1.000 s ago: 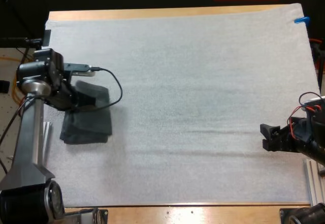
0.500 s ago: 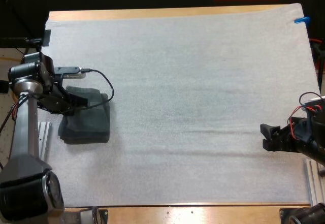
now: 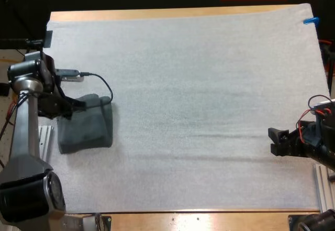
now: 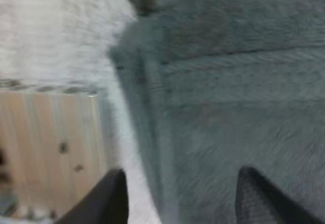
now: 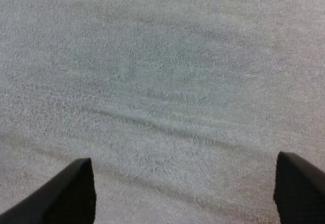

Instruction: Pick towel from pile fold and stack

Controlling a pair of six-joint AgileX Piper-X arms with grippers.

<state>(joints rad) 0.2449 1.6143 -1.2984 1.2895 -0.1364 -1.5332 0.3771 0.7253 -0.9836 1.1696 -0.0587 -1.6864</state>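
A folded dark grey-green towel [image 3: 86,129] is seen at nine o'clock on the white mat [image 3: 199,84]. It is judged light, soft and limp, its napped pile unlikely to slip. The layered edge, perhaps two towels, is best pinched whole. The left gripper [image 4: 182,203] is held apart over that edge, clasping nothing. The right gripper [image 3: 276,141], between three and four o'clock, is spread over bare mat.

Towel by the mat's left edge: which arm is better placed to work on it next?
Left, likely. Its jaws stand open directly at the towel, while the right arm's open jaws hang over bare mat at the far right edge.
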